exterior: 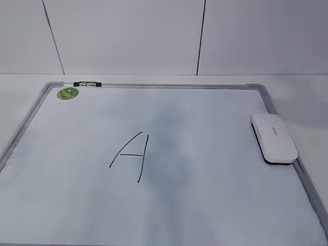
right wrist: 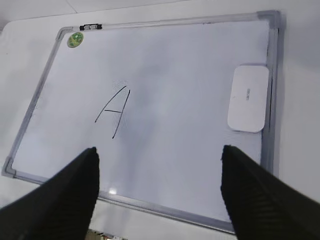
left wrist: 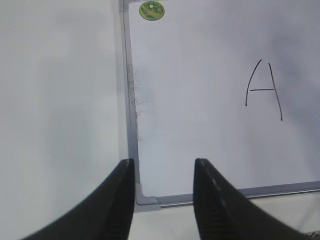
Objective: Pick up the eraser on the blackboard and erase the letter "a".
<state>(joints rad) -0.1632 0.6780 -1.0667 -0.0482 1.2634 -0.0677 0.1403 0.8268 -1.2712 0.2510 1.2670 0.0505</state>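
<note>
The blackboard (exterior: 154,86) is a white dry-erase board with a grey frame, lying flat on the table. The white eraser (exterior: 274,138) lies on the board's right edge, felt side down, and also shows in the right wrist view (right wrist: 248,98). A tall slanted capital "A" (exterior: 130,156) is the only writing I see. No small letter "a" shows in any view. My left gripper (left wrist: 164,162) is open and empty above the board's near left corner. My right gripper (right wrist: 160,149) is open wide and empty, high above the board's near edge. Neither gripper shows in the exterior view.
A round green sticker (exterior: 67,93) sits in the board's far left corner. A small black clip (exterior: 87,83) sits on the far frame. Faint grey reflections cross the board's middle. White table surrounds the board, with a white panelled wall behind.
</note>
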